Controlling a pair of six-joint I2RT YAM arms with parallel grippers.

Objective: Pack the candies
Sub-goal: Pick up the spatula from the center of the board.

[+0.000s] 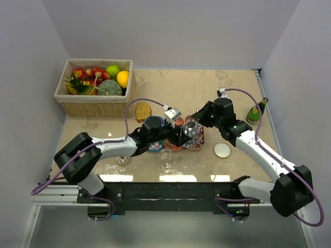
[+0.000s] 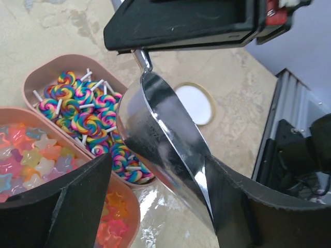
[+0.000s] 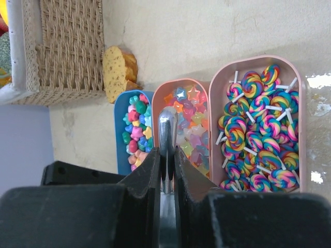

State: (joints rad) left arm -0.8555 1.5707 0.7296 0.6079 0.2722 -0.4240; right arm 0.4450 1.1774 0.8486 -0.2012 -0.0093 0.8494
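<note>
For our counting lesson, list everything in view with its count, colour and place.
basket: one, tan, far left
fruit: several, red, green, yellow, in basket
trays: three, blue, orange, pink, centre row
star candies: many, mixed, blue and orange trays
lollipops: many, rainbow, pink tray
scoop: one, silver, above trays
lid: one, white, right of trays
bottle: one, green, far right
spongy piece: one, yellow, beside basket
disc: one, speckled, near left
left gripper: black, open, by scoop
right gripper: black, shut on scoop

Beige marbled table (image 1: 207, 88) carries: wicker basket (image 1: 95, 106) far left, bread slice (image 1: 143, 111) beside it, three oblong trays (image 3: 154, 103) centre, white lid (image 1: 222, 150) right, bottle (image 1: 257, 110) at right edge.
</note>
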